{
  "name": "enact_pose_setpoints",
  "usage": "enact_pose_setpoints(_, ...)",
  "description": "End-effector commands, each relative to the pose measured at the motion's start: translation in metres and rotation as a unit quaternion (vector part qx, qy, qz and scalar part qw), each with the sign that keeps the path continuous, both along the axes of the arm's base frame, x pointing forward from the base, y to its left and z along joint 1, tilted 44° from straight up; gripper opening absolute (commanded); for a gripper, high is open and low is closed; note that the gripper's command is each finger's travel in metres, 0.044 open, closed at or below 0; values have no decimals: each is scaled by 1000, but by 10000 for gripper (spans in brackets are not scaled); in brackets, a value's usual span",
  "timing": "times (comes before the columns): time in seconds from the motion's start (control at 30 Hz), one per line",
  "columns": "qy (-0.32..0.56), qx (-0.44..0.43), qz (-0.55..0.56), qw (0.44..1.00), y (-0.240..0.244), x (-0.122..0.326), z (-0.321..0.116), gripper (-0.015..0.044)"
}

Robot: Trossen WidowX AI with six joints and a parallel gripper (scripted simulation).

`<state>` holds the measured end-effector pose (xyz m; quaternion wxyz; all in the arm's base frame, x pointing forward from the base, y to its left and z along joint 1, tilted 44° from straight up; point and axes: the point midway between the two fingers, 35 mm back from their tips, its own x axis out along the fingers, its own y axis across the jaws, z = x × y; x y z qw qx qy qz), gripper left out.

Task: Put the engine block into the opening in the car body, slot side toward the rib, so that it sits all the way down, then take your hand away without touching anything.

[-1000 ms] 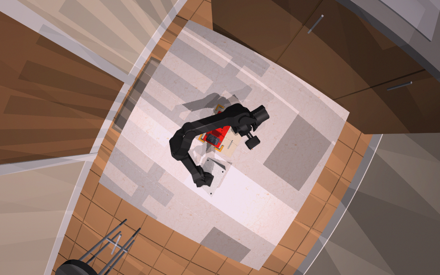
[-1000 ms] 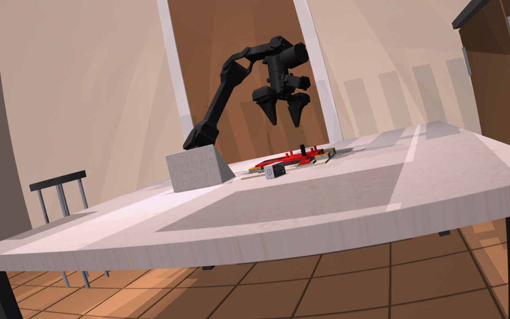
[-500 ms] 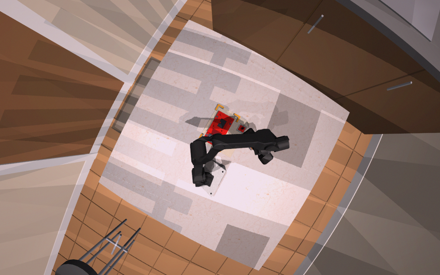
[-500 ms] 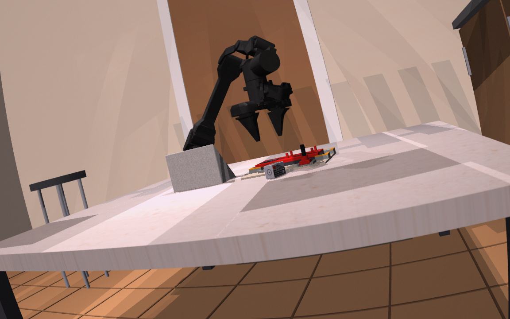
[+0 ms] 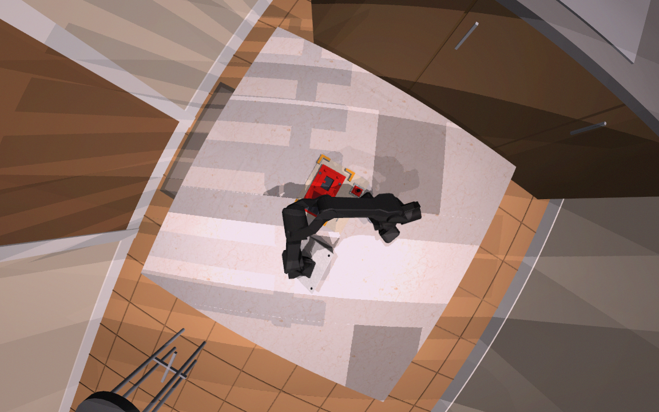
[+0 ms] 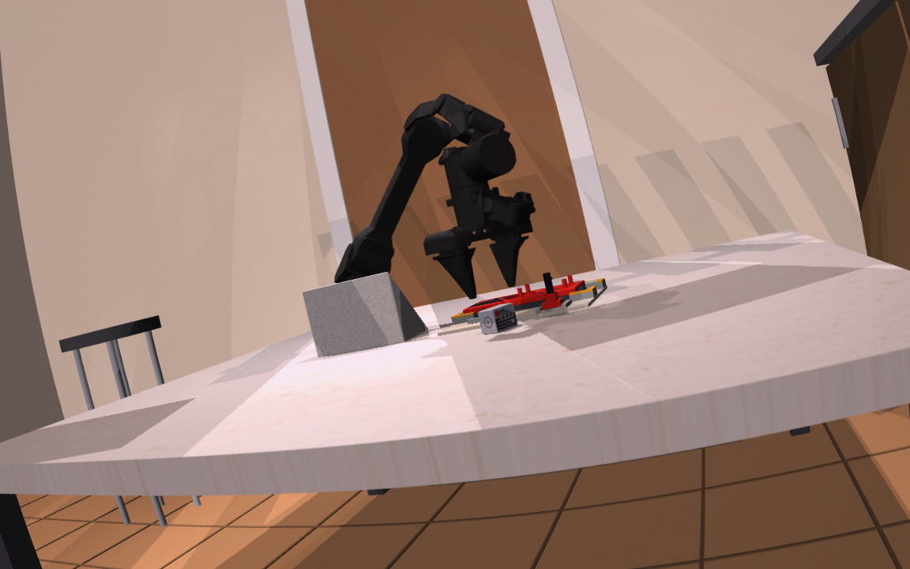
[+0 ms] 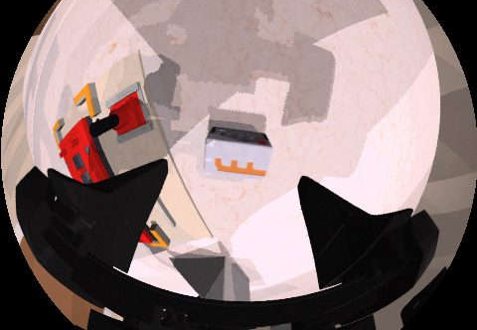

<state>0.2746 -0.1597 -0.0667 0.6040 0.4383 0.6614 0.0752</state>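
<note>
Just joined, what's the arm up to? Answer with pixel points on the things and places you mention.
The black arm (image 5: 357, 207) (image 6: 401, 187) is holding nothing. Its end effector (image 6: 492, 291) (image 7: 234, 174) is open above the table, and the wrist view shows the engine block (image 6: 498, 319) (image 7: 238, 157) between and beyond the fingertips. The block sits on the table beside the beige board (image 7: 186, 198), outside the red car body (image 5: 322, 176) (image 7: 79, 151). Looks like a pick is being lined up.

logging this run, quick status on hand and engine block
hand open, nothing held. engine block on table, outside car body. nothing seen between hand and block
</note>
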Motion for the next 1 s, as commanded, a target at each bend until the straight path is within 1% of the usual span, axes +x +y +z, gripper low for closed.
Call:
enact_pose_setpoints(0.0, 2, 3, -2, 1000, 4, -1, -5, 440)
enact_pose_setpoints(0.83, 2, 4, -2, 1000, 30, 3, -33, 440)
enact_pose_setpoints(0.97, 2, 4, -2, 1000, 30, 3, -33, 335)
